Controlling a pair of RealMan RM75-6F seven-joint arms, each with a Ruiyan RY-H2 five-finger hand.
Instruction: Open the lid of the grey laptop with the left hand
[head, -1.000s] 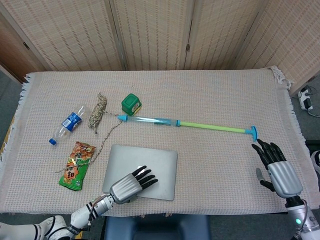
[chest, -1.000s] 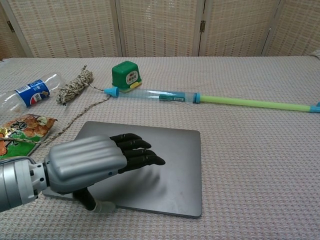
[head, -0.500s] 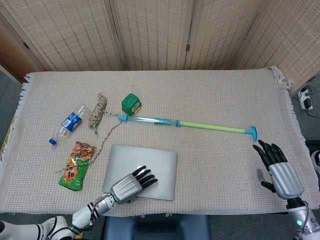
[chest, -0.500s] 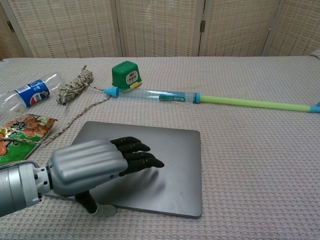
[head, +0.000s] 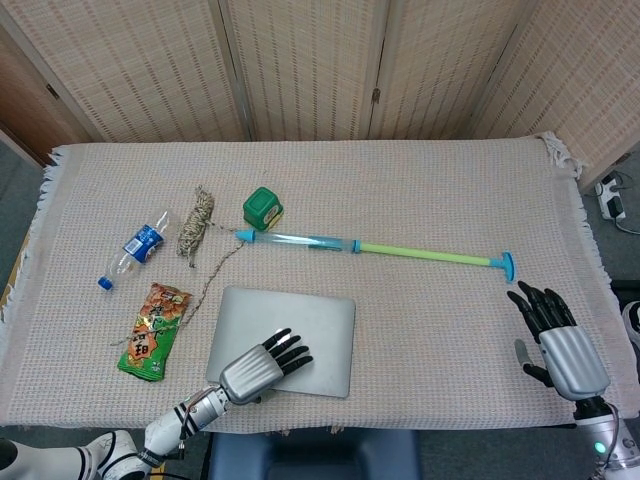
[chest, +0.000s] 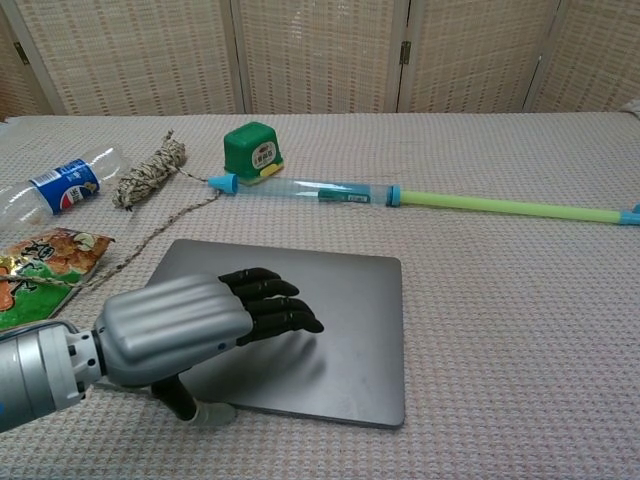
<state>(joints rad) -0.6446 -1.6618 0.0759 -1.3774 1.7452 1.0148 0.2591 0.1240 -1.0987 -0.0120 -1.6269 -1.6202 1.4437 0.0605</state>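
The left hand (chest: 190, 325) hovers palm-down over the near-left part of the grey laptop (chest: 340, 320), dark fingers (chest: 275, 305) spread out flat and grasping nothing, thumb tip down at the laptop's near edge. The lid lies closed, flat on the woven cloth (head: 430, 200). Over at the near right, the right hand (head: 558, 340) hovers released, fingers apart. Left of the laptop sits a snack bag (head: 154, 330), printing too small to read; beyond it a blue-labelled bottle (head: 137, 250), label illegible.

The left hand (chest: 190, 335) hovers palm down at the near edge, fingers extended; the right hand (head: 556, 335) hovers open at the near right corner.
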